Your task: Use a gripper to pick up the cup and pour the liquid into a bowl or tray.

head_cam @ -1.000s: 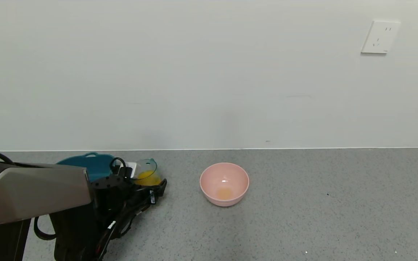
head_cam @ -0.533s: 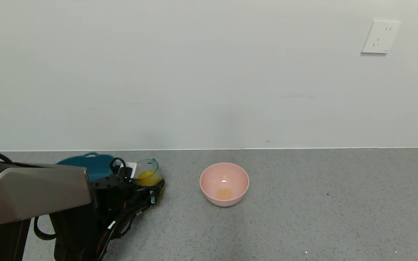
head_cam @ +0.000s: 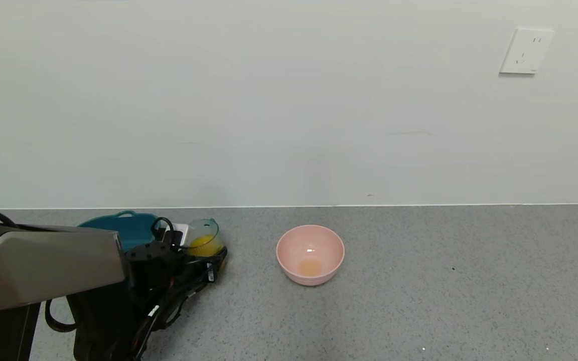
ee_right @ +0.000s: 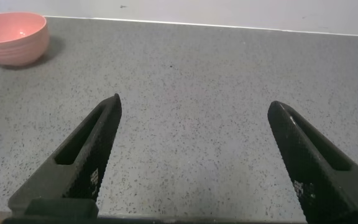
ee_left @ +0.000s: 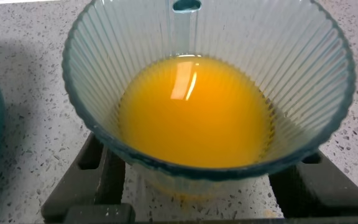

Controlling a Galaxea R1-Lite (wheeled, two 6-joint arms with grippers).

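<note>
The pale teal cup (head_cam: 202, 231) stands on the grey counter at the left and holds orange-yellow liquid (head_cam: 203, 244). My left gripper (head_cam: 204, 250) reaches round it, fingers against both sides of its lower wall. In the left wrist view the cup (ee_left: 104, 68) fills the frame with the liquid (ee_left: 194, 112) inside, and the black fingers (ee_left: 101, 177) flank its base. The pink bowl (head_cam: 310, 253) sits to the right of the cup, apart from it, with a faint orange trace at its bottom. My right gripper (ee_right: 192, 102) is open above bare counter, with the bowl (ee_right: 11, 37) far off.
A dark teal oblong tray (head_cam: 121, 228) with handles lies behind my left arm, close to the cup. The wall rises at the counter's back edge, with a white socket (head_cam: 526, 51) at the upper right.
The left gripper's near finger has drawn in slightly toward the cup. The cup, bowl and tray have stayed in place.
</note>
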